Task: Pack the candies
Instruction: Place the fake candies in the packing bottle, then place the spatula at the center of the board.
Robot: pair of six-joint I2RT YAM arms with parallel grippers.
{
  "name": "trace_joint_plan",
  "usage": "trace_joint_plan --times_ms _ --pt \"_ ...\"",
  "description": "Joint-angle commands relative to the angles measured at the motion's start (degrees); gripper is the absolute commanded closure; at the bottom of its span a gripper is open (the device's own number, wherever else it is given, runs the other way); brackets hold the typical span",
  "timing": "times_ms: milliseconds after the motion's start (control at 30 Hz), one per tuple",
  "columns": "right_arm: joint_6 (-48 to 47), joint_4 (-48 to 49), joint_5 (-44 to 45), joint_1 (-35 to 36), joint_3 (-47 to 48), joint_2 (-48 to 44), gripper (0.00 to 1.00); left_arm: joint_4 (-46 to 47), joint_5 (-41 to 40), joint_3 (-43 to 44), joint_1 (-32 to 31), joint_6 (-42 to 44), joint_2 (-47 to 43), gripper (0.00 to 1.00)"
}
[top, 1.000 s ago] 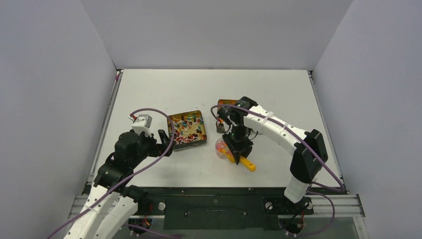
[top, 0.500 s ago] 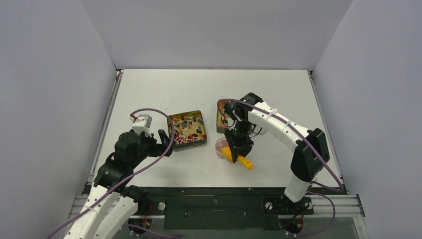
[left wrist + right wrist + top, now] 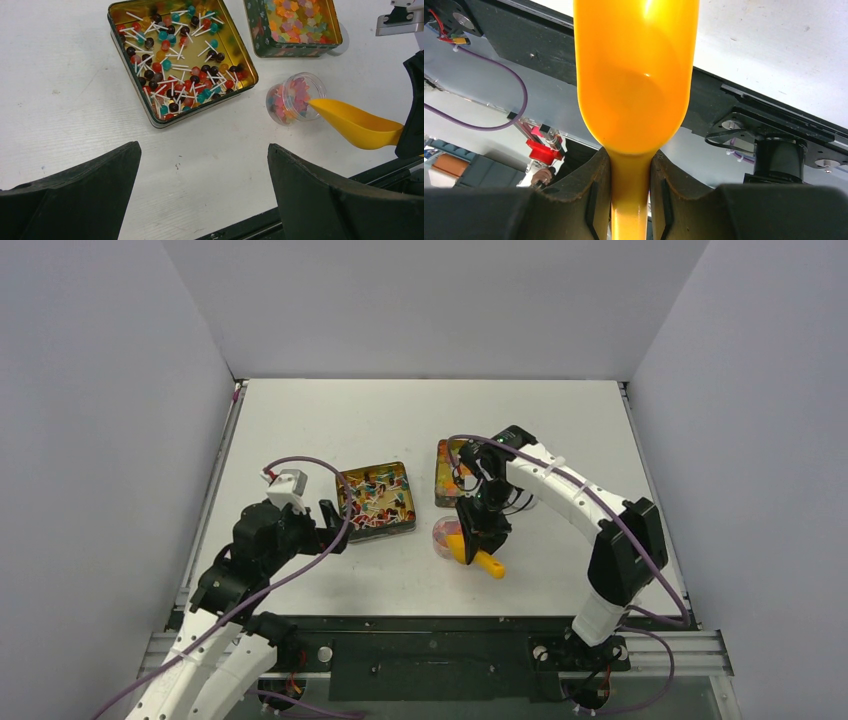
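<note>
The right pincer [image 3: 630, 160] is closed on the handle of an orange plastic scoop [image 3: 357, 125]. The tip of the scoop is at the mouth of a small clear round jar [image 3: 272, 107] holding pastel star candies [image 3: 295, 97]. The left pincer [image 3: 203, 147] stands wide open above the white tabletop [image 3: 65, 100], near a gold square tin [image 3: 237, 57] of round lollipops [image 3: 175, 65]. A dark patterned tin [image 3: 295, 51] with more candies is just beside the jar.

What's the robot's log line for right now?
right gripper: shut on scoop | scoop: tip at cup rim | cup: candies inside | left gripper: open, empty
</note>
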Motion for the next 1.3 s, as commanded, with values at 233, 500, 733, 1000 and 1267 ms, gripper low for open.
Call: trace_joint_plan --times_ms 233,500,733,1000,1267 --pt "-2.2 4.1 8.0 -1.4 1.5 -8.3 1.00 3.4 1.0 0.4 0.3 1.2 0.6 0.04" --pt "-2.1 13.3 20.7 -3.5 -1.9 -14.7 1.00 3.7 1.5 0.3 0.3 1.1 1.3 0.04" --pt "-1.7 23.1 32.8 -7.1 -10.8 -21.8 1.00 3.8 1.6 0.3 0.2 1.1 2.0 0.04" --pt "-0.3 32.7 42.1 -6.5 -23.4 -29.0 1.00 3.9 2.0 0.5 0.2 1.1 2.6 0.04" --pt "8.4 41.5 53.0 3.6 -35.7 -36.7 1.00 3.7 2.0 0.6 0.2 1.2 4.3 0.04"
